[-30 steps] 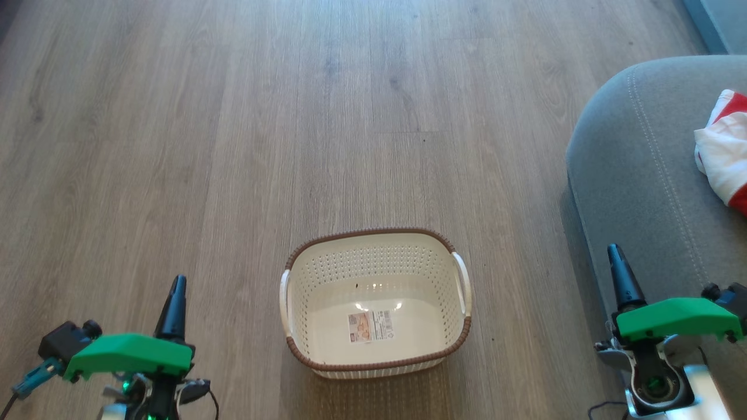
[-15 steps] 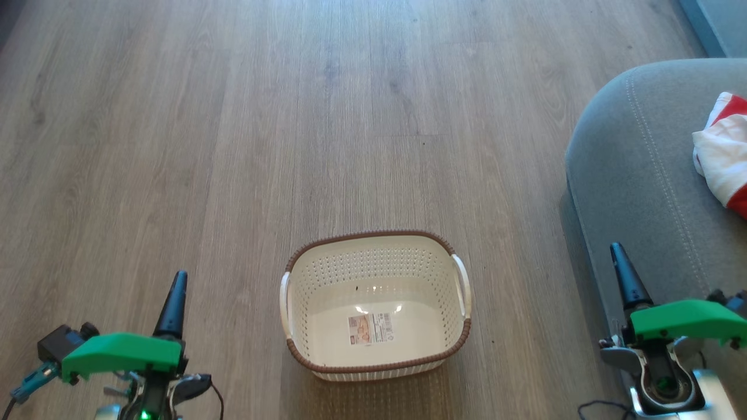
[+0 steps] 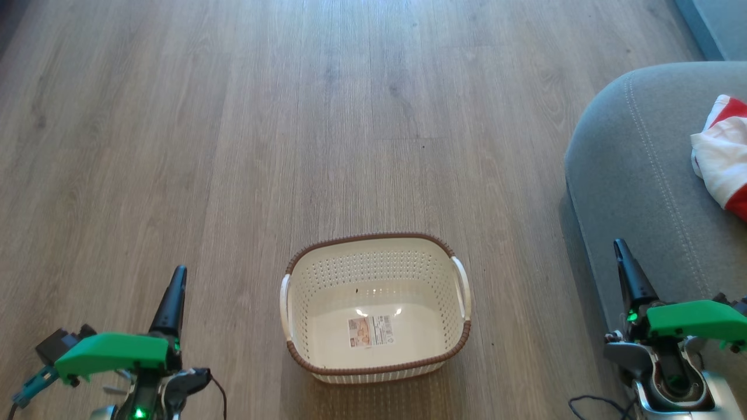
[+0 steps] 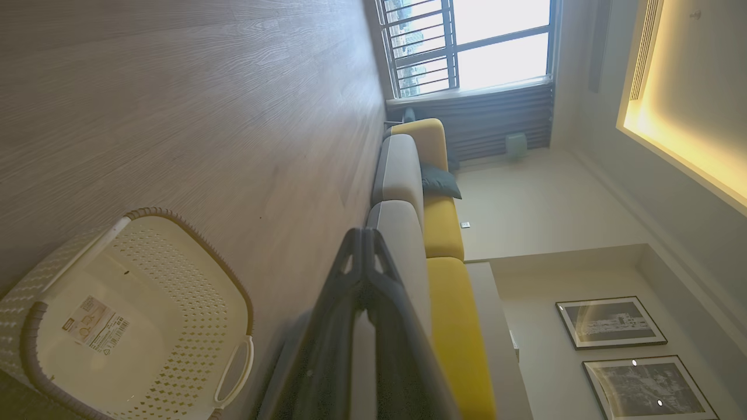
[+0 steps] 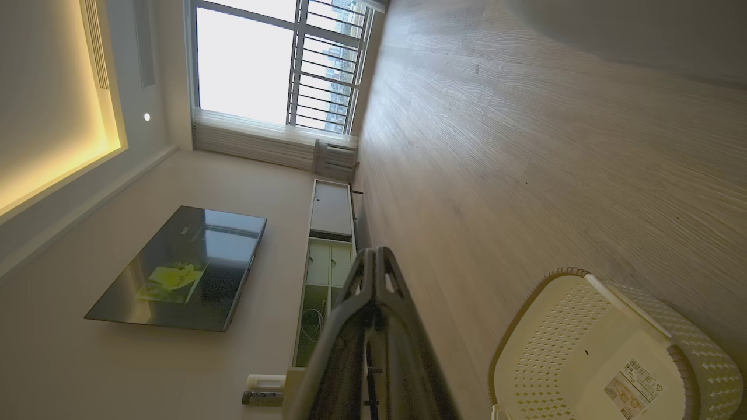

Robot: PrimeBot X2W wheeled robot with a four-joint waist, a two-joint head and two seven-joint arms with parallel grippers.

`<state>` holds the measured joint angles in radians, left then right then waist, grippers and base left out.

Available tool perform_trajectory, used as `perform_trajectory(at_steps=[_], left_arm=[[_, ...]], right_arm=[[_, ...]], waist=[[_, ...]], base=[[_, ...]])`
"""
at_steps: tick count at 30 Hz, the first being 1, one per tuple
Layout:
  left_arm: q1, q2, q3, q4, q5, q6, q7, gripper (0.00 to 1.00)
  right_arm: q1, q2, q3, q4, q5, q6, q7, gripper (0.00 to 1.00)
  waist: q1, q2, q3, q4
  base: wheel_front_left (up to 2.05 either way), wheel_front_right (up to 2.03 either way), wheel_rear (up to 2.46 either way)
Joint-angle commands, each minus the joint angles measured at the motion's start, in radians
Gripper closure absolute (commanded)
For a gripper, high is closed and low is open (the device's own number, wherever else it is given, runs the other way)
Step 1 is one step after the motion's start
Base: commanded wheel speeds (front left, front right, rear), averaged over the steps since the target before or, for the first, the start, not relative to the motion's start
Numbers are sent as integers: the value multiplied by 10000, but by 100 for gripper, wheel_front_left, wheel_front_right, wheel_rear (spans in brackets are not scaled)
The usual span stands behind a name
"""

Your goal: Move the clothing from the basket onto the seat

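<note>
- Jaws pressed together on both, left gripper (image 3: 177, 286) and right gripper (image 3: 623, 259), nothing held.
- Basket (image 3: 367, 236) sits empty; clothing (image 3: 721, 157) lies on the seat (image 3: 630, 175), ahead-right of the right gripper, the nearer arm.

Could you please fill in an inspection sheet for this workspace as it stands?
Surface: wooden floor, pale planks.
Job's things: basket upright on the floor, no clothing inside; clothing lying on the seat.
Clutter: nothing seen.
Grippers: left gripper and right gripper flank the basket, jaws closed, holding nothing.
Cables: dark cable by the left wrist; second cable below the right wrist.
Surroundings: window, television, framed pictures.
</note>
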<state>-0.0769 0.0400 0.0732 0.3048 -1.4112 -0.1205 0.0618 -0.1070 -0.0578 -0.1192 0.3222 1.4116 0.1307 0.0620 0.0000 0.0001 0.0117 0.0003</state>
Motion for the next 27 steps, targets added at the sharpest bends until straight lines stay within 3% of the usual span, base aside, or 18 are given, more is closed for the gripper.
perform_trajectory(at_steps=[1, 14, 27], left_arm=[[-313, 97, 348, -407, -312, -71, 113, 100], [-313, 102, 405, -579, -1850, -99, 487, 100], [-312, 102, 409, -593, -1972, -102, 516, 100]], right_arm=[[-115, 23, 151, -456, 331, 1, 106, 100], [-17, 72, 58, -751, 1847, 0, 484, 100], [-9, 76, 51, -774, 1968, 0, 514, 100]], waist=[[0, -1, -7, 0], [0, -1, -80, -3], [0, -1, -86, -3]], base=[[0, 0, 0], [0, 0, 0], [0, 0, 0]])
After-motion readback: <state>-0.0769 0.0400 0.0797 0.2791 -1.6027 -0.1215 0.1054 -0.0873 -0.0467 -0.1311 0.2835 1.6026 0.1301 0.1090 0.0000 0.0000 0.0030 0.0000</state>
